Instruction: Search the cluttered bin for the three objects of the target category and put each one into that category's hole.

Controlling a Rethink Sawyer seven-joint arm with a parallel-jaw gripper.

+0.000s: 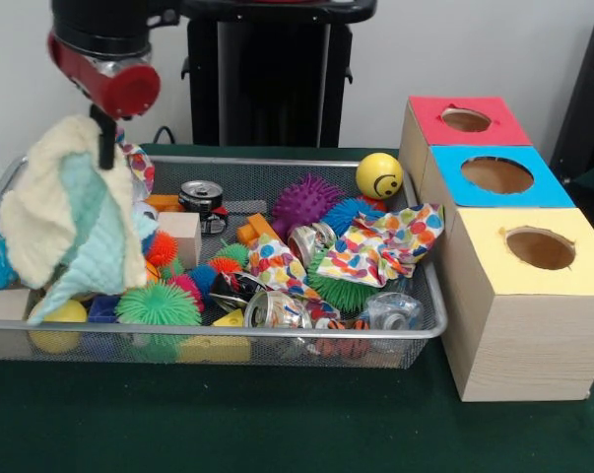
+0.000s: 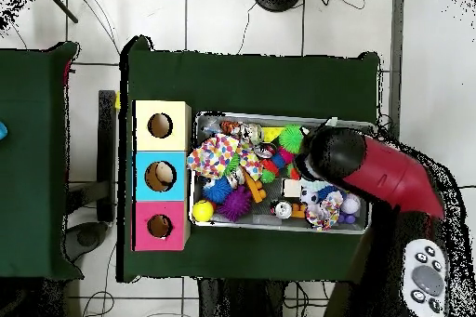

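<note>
The silver wire-mesh bin (image 1: 277,333) is full of mixed objects; it also shows in the overhead view (image 2: 279,229). My gripper (image 1: 104,153) is above the bin's left end in the front view. It is shut on a pale yellow and teal cloth (image 1: 70,222), which hangs from it with its lower end touching the clutter. In the overhead view the red arm (image 2: 390,174) hides the gripper and the cloth. Three wooden boxes with holes stand beside the bin: red (image 1: 429,110), blue (image 1: 555,193) and yellow (image 1: 494,315).
In the bin lie a polka-dot cloth (image 1: 385,241) (image 2: 216,155), a yellow smiley ball (image 1: 379,175), a purple spiky ball (image 1: 306,202), a green spiky ball (image 1: 157,305), a drinks can (image 1: 200,195) and a wooden block (image 1: 183,236). The robot's black pedestal (image 1: 267,79) stands behind.
</note>
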